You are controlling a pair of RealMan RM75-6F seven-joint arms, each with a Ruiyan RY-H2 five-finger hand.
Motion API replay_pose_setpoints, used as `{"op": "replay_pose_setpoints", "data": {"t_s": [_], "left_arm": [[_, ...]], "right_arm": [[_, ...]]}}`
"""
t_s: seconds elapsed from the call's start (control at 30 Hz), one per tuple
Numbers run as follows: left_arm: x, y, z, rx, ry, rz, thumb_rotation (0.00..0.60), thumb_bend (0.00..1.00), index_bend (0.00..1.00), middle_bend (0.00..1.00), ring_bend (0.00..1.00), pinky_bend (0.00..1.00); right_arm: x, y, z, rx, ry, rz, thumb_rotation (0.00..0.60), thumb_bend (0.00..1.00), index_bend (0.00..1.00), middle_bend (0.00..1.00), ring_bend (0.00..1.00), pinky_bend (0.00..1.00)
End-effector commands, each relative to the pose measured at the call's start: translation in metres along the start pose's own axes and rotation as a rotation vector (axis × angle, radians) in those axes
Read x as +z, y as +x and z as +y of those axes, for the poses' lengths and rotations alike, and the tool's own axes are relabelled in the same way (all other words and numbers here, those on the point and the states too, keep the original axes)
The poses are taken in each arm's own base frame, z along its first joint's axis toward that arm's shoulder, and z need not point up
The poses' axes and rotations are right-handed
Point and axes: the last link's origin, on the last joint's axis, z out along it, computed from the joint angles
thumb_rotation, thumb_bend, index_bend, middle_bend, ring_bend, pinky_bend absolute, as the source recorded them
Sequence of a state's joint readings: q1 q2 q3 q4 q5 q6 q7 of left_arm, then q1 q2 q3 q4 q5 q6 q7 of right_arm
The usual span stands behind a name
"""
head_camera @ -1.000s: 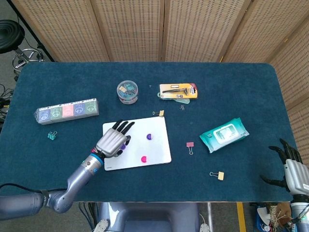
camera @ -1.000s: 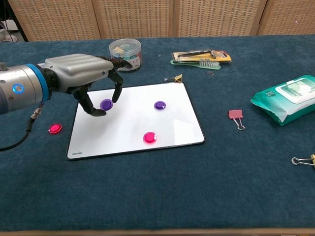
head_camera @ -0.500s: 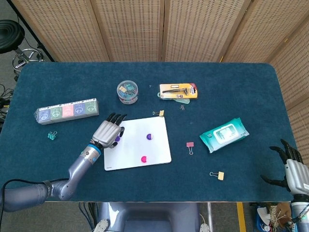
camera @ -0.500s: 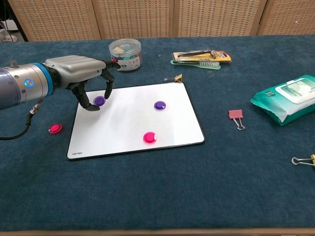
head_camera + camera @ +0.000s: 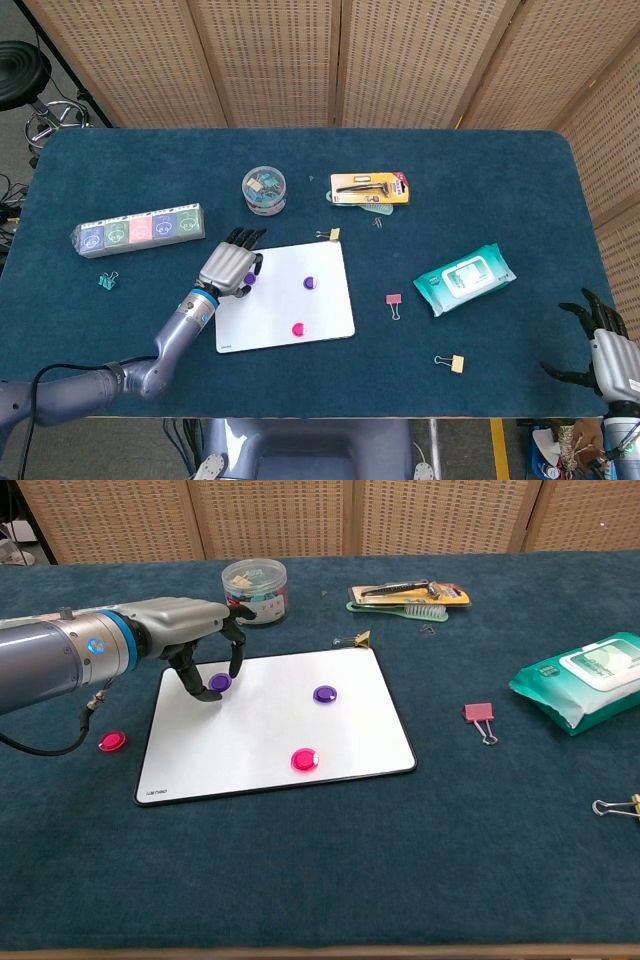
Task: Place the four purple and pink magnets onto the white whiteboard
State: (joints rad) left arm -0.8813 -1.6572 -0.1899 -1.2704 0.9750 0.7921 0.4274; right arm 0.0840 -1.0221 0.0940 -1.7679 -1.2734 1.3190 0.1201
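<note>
**Three magnets on whiteboard, one on table**

The left hand (image 5: 190,640) hangs over the upper left corner of the whiteboard (image 5: 250,750), fingers curled downward around a purple magnet (image 5: 219,681) lying on the board; whether the fingertips actually pinch it cannot be told. The right hand (image 5: 605,350) hovers at the table's (image 5: 330,880) near right edge, fingers spread, holding nothing.

Magnets counted: four. On the board: the purple one under the hand, a second purple magnet (image 5: 325,694) and a pink magnet (image 5: 304,759). A further pink magnet (image 5: 111,742) lies on the table just left of the board.

A clear round tub (image 5: 254,587) holds assorted clips.
</note>
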Motion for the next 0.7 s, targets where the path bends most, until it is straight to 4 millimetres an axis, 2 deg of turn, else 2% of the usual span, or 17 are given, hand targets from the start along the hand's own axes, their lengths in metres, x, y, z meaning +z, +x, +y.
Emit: {"op": "replay_pose_setpoints", "data": {"t_s": [0.03, 0.2, 0.47, 0.6, 0.7], "left_arm": [[0.002, -0.001, 0.002, -0.006, -0.004, -0.003, 0.6, 0.32, 0.57, 0.0, 0.0, 0.0], [0.004, -0.003, 0.006, -0.021, -0.007, -0.014, 0.6, 0.32, 0.54, 0.0, 0.0, 0.0], [0.004, 0.0, 0.009, -0.022, -0.001, -0.011, 0.6, 0.31, 0.41, 0.0, 0.0, 0.0], [-0.002, 0.007, 0.011, -0.039, -0.012, 0.006, 0.6, 0.31, 0.38, 0.0, 0.0, 0.0], [-0.013, 0.015, 0.007, -0.035, -0.031, 0.027, 0.6, 0.3, 0.38, 0.0, 0.0, 0.0]], "right_arm": [[0.0, 0.0, 0.0, 0.0, 0.001, -0.002, 0.6, 0.08, 0.2, 0.0, 0.0, 0.0], [0.0, 0.0, 0.0, 0.0, 0.001, 0.0, 0.6, 0.08, 0.2, 0.0, 0.0, 0.0], [0.0, 0.002, 0.0, 0.006, 0.0, 0.005, 0.6, 0.08, 0.2, 0.0, 0.0, 0.0], [0.0, 0.003, 0.0, 0.009, 0.0, 0.008, 0.6, 0.08, 0.2, 0.0, 0.0, 0.0], [-0.001, 0.003, 0.0, 0.008, 0.0, 0.006, 0.6, 0.08, 0.2, 0.0, 0.0, 0.0]]}}
